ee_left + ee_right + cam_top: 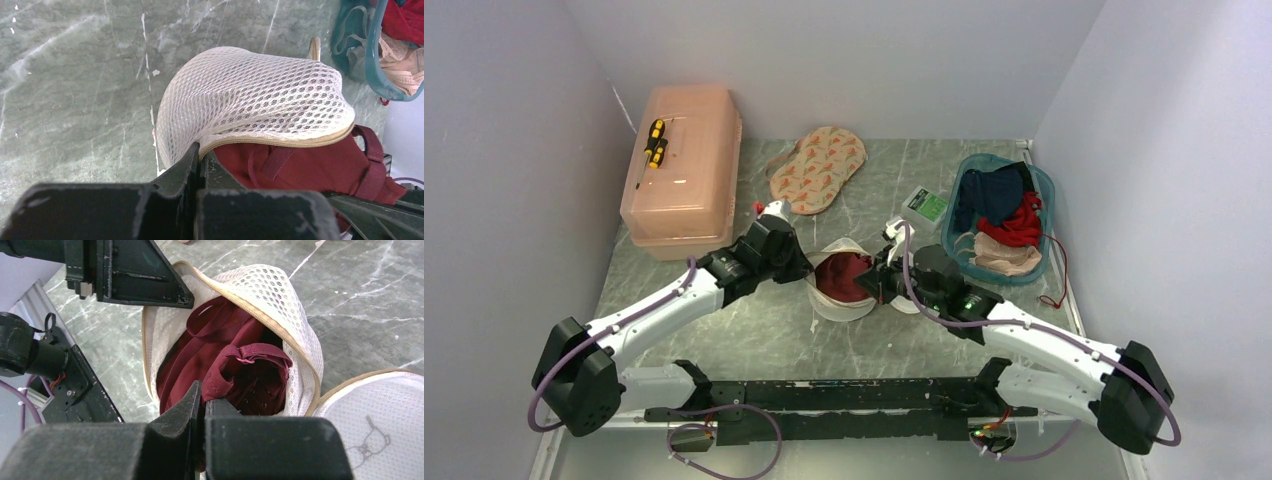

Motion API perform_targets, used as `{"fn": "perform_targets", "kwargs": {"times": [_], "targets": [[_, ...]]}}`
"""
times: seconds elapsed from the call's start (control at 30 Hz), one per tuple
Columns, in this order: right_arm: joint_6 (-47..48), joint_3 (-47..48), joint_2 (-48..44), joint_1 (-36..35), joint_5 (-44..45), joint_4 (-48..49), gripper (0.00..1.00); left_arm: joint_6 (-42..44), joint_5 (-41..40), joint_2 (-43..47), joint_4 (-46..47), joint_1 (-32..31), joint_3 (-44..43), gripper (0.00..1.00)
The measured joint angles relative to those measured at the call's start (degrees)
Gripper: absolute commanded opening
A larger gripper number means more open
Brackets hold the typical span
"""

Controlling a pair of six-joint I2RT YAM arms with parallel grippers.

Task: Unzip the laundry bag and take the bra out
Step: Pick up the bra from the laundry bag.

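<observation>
The white mesh laundry bag [836, 302] lies open at the table's middle, its cream rim gaping. It also shows in the left wrist view [250, 95] and the right wrist view [280, 305]. Its round lid [372, 435] with the black bra icon is flipped aside. The dark maroon bra [842, 275] fills the bag's mouth [220, 360] [310, 167]. My left gripper [201, 155] is shut on the bag's cream rim at its left side. My right gripper [204, 395] is shut on a fold of the bra at the bag's opening.
A teal basket [1004, 218] of clothes, with a red cloth, stands at the right. A beige piece with an orange pattern lies at the back. A pink lidded box [682, 165] with a screwdriver on it stands at back left. A small green packet [926, 205] lies near the basket.
</observation>
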State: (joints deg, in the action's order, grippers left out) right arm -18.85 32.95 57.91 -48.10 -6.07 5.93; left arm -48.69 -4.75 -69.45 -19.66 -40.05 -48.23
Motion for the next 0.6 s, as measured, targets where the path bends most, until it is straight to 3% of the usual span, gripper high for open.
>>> {"fn": "perform_targets", "kwargs": {"times": [0.6], "targets": [[-4.72,-1.03,-11.67,0.07,0.09,-0.63,0.0,-0.31,3.69,-0.57,3.32,0.28,1.73,0.03]]}}
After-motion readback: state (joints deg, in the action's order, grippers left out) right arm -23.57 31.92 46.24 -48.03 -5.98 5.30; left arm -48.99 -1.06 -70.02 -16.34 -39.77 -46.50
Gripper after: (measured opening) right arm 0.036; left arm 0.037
